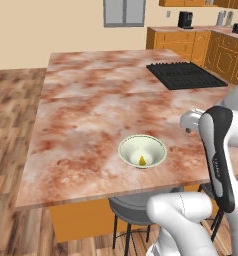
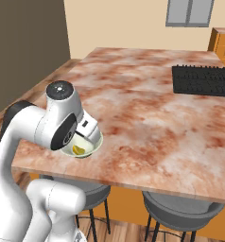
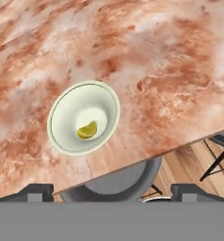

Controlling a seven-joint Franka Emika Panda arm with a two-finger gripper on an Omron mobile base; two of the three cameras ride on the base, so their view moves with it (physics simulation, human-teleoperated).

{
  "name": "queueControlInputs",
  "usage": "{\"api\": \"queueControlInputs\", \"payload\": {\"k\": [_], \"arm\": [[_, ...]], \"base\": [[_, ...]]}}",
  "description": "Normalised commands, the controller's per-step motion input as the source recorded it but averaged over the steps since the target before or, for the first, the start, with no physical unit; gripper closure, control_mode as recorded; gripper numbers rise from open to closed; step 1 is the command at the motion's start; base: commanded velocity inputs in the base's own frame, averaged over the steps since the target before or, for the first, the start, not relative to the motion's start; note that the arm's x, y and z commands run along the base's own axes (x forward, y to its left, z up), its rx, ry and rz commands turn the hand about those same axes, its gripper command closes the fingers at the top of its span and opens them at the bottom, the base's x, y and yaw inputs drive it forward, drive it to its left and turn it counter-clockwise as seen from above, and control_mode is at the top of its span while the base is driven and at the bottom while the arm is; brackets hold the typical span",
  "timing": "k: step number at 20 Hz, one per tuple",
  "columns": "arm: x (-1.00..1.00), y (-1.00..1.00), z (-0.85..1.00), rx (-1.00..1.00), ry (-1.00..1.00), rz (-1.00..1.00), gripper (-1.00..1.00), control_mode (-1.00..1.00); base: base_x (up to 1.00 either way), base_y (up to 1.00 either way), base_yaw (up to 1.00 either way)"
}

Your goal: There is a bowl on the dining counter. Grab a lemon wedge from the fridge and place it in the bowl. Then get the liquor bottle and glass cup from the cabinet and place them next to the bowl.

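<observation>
On the dining counter [image 1: 91, 100], near its front edge, stands the bowl [image 1: 142, 151], and the lemon wedge [image 1: 141, 160] lies on its inner bottom, a small yellow piece against the pale inside. To the right, a black cooktop [image 1: 185, 75] sits flush in the stone top, well apart from the bowl. The gripper [image 3: 112, 190] hovers above with its fingers spread wide, holding nothing, over a grey stool [image 3: 118, 181] under the counter's edge.
</observation>
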Motion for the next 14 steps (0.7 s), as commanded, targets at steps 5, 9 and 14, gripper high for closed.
{"api": "queueControlInputs", "payload": {"k": [5, 9, 14], "arm": [[-1.00, -0.15, 0.54, 0.00, 0.14, 0.00, -1.00, -1.00], [-1.00, 0.03, 0.51, -0.01, 0.08, 0.00, -1.00, -1.00], [-1.00, 0.21, 0.30, -0.08, 0.00, 0.00, -1.00, -1.00]], "base": [[0.00, 0.00, 0.00], [0.00, 0.00, 0.00], [0.00, 0.00, 0.00]]}}
